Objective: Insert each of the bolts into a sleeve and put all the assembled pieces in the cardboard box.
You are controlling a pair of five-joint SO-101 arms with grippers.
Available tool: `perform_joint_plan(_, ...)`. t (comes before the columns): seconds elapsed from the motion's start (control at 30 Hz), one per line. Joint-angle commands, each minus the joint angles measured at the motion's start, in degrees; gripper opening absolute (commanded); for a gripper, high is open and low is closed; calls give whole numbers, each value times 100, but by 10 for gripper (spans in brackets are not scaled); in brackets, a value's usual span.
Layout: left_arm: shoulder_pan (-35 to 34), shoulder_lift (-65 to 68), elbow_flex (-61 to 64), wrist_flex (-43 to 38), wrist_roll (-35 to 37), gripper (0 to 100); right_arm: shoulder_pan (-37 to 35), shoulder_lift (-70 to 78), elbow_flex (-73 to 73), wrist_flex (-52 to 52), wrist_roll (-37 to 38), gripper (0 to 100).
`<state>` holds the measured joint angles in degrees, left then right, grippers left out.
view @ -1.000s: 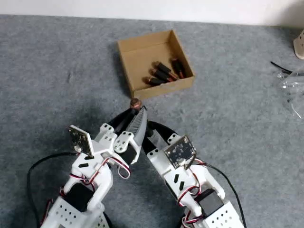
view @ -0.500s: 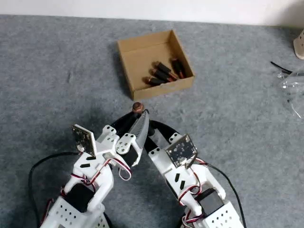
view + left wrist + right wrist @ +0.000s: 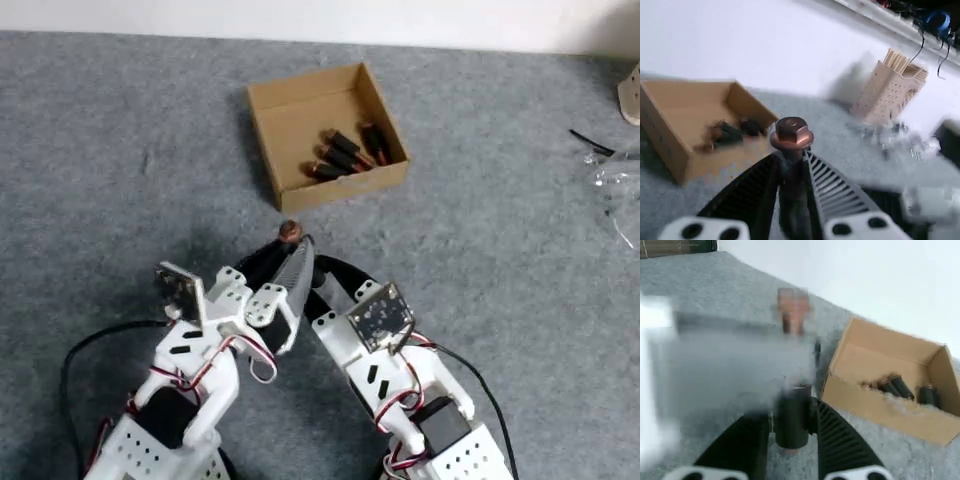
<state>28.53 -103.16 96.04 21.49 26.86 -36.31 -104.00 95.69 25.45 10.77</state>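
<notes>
My left gripper [image 3: 791,162] is shut on a copper bolt [image 3: 791,133], whose hex head sticks out past the fingertips. In the high view the bolt's head [image 3: 289,231] shows just in front of the cardboard box [image 3: 300,110]. My right gripper [image 3: 792,407] is shut on a black sleeve [image 3: 791,422], held upright right beside the left gripper [image 3: 291,250]. In the right wrist view the bolt [image 3: 792,307] stands in line above the sleeve; the stretch between them is blurred. Several dark assembled pieces [image 3: 345,152] lie in the box.
The two arms crowd together at the front middle of the grey carpet [image 3: 120,170]. Clear plastic and a black cable [image 3: 605,165] lie at the right edge. A beige perforated holder [image 3: 890,87] stands far off near the white wall.
The bolt head has drawn back a little from the box toward the arms. The left arm's wrist has turned slightly. The right arm has held its place.
</notes>
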Motion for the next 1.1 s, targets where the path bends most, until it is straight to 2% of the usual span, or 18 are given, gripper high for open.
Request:
perform_joint_plan(0.0, 154, 31, 119, 70, -44, 5, 224, -136, 567, -31, 62, 4)
perform_joint_plan(0.77, 145, 4, 119, 70, -44, 9, 251, -136, 593, -31, 62, 4)
perform_joint_plan(0.83, 101, 4, 119, 70, -18, 51, 251, -136, 593, -31, 62, 4)
perform_joint_plan(0.93, -145, 31, 119, 70, 70, 208, 251, -136, 593, -31, 62, 4)
perform_joint_plan(1.0, -268, 48, 119, 79, 396, 312, 251, -136, 593, -31, 62, 4)
perform_joint_plan(1.07, -268, 48, 101, 149, 527, 365, 251, -136, 593, -31, 62, 4)
